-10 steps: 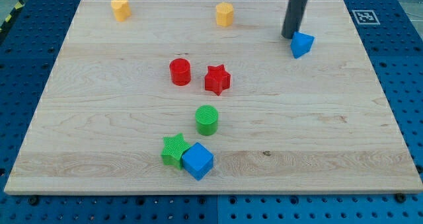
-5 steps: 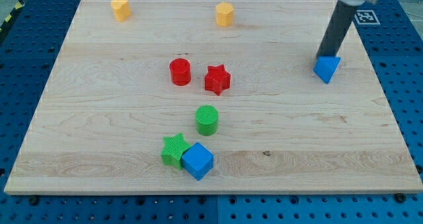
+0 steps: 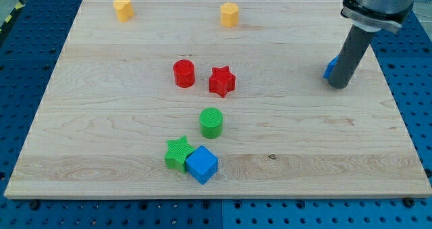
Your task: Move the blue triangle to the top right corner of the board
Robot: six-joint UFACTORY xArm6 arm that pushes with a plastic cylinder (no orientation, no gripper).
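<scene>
The blue triangle (image 3: 330,68) sits on the wooden board near the view's right side, a little above mid-height. Most of it is hidden behind my dark rod; only a blue sliver shows at the rod's left. My tip (image 3: 339,84) rests on the board just below and in front of the triangle, touching or nearly touching it. The board's top right corner (image 3: 347,3) lies above them.
Two yellow blocks (image 3: 123,9) (image 3: 229,15) stand along the view's top. A red cylinder (image 3: 183,73) and a red star (image 3: 221,81) are mid-board. A green cylinder (image 3: 211,122), a green star (image 3: 177,152) and a blue cube (image 3: 202,164) are lower down.
The blue triangle slid right and down from beside the rod. My tip then moved from above the triangle round to below it, now covering most of it.
</scene>
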